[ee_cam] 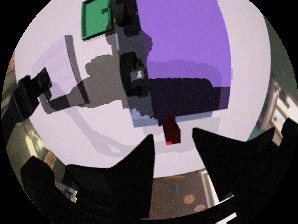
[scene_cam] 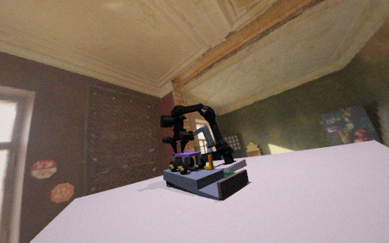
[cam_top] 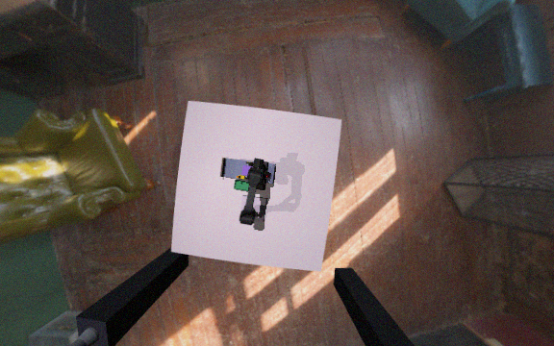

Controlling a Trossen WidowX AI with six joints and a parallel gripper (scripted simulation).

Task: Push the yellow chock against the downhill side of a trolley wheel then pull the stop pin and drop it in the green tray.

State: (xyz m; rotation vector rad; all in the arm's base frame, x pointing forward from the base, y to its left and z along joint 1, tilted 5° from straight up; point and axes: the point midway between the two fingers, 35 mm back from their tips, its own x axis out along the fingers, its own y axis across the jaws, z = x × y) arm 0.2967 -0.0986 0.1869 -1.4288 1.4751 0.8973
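The purple trolley (cam_top: pixel 246 170) (scene_cam: pixel 188 154) (ee_cam: pixel 185 40) stands on the grey-blue ramp (cam_top: pixel 232 168) (scene_cam: pixel 184 179) (ee_cam: pixel 145 121). The yellow chock (cam_top: pixel 240 177) (scene_cam: pixel 210 163) stands upright on the ramp close to a downhill wheel; contact cannot be made out. The stop pin (cam_top: pixel 267 176) (ee_cam: pixel 171 131) stands at the trolley's uphill end, its head dark red in shadow. My gripper (scene_cam: pixel 179 151) (ee_cam: pixel 173 135) is partly open and points down, with the pin's head seen between its fingertips in the wrist view. Nothing is gripped. The fingertips show just above the trolley in the exterior view.
The green tray (cam_top: pixel 241 185) (scene_cam: pixel 229 174) (ee_cam: pixel 95 20) lies beside the ramp on the arm's side. A dark end board (scene_cam: pixel 233 185) stands across the ramp's low end. A pale slab (scene_cam: pixel 236 165) lies near the arm's base.
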